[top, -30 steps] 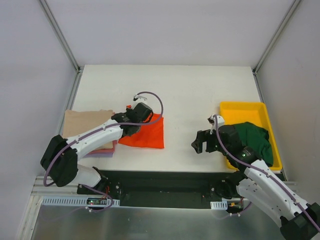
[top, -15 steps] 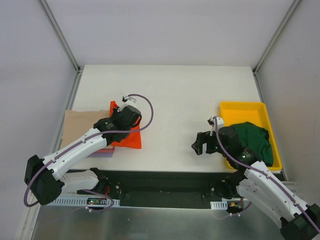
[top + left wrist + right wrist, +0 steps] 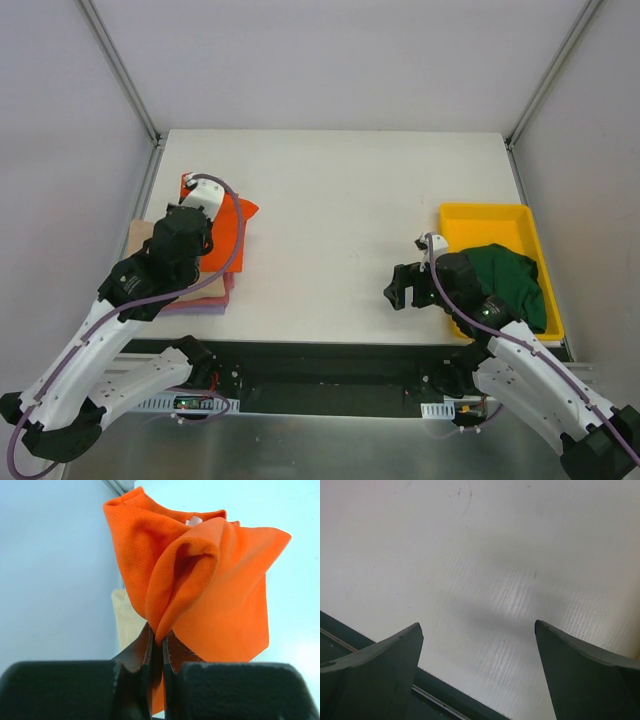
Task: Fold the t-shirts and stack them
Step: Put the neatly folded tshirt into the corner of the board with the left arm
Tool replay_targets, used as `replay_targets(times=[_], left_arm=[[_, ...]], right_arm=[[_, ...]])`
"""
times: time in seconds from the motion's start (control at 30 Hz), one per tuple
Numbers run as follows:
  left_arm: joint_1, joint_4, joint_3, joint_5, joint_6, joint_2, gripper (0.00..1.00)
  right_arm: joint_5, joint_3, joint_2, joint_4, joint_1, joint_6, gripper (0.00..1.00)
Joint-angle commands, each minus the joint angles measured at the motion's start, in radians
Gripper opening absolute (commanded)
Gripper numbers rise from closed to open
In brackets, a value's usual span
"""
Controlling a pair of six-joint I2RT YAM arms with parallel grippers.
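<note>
At the left edge of the table [image 3: 350,190] sits a pile of folded shirts: the tan shirt [image 3: 140,237] on top, with the pink shirt [image 3: 228,287] and the lavender shirt [image 3: 197,308] showing as thin edges under its near side. Three garments look finished.

Over the right part of that pile, the left gripper [image 3: 157,639] has its fingers pressed together on a fold of the orange shirt [image 3: 228,235]. In the wrist view the cloth bunches and billows out from the pinch rather than lying flat. From above it spreads across the right side of the pile. I cannot tell whether it rests on the tan shirt or hangs just above it. It seems to be mid-placement: it needs to be laid down square, released and perhaps smoothed.

The middle of the table is bare.

Near the front right, the right gripper [image 3: 477,630] hovers above the table with its fingers spread wide and nothing between them. Just to its right is the yellow tray [image 3: 480,212], and the green shirt [image 3: 512,280] lies crumpled in the tray's near half, within the rim. That one appears untouched, so it has yet to be lifted out, folded and added to the pile
</note>
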Motion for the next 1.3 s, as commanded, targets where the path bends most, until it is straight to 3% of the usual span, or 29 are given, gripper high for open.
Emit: replay_targets(times=[0.0, 0.23, 0.43, 0.6, 0.73, 0.97, 1.13, 1.27], left_arm=[[0.013, -0.061, 0.071, 0.025, 0.077, -0.012, 0.00], [0.100, -0.104, 0.055, 0.143, 0.002, 0.009, 0.00], [0.287, -0.152, 0.013, 0.120, -0.044, 0.081, 0.00], [0.366, -0.150, -0.011, 0.133, -0.008, 0.081, 0.00], [0.410, -0.028, -0.115, 0.010, 0.104, 0.106, 0.00], [0.599, 0.218, -0.186, 0.085, 0.233, 0.164, 0.00], [0.626, 0.387, -0.280, 0.188, 0.406, 0.173, 0.00], [0.683, 0.433, -0.310, 0.267, 0.448, 0.152, 0.00]], right_arm=[[0.020, 0.000, 0.019, 0.034, -0.003, -0.007, 0.96], [0.029, 0.000, 0.031, 0.036, -0.001, -0.005, 0.96], [0.032, 0.002, 0.042, 0.036, -0.003, -0.002, 0.96], [0.036, 0.002, 0.051, 0.036, -0.001, -0.002, 0.96], [0.034, 0.005, 0.063, 0.031, -0.001, -0.002, 0.96], [0.037, 0.003, 0.065, 0.031, -0.003, -0.004, 0.96], [0.037, 0.000, 0.062, 0.023, -0.003, 0.001, 0.96], [0.048, 0.000, 0.059, 0.020, -0.003, 0.001, 0.96]])
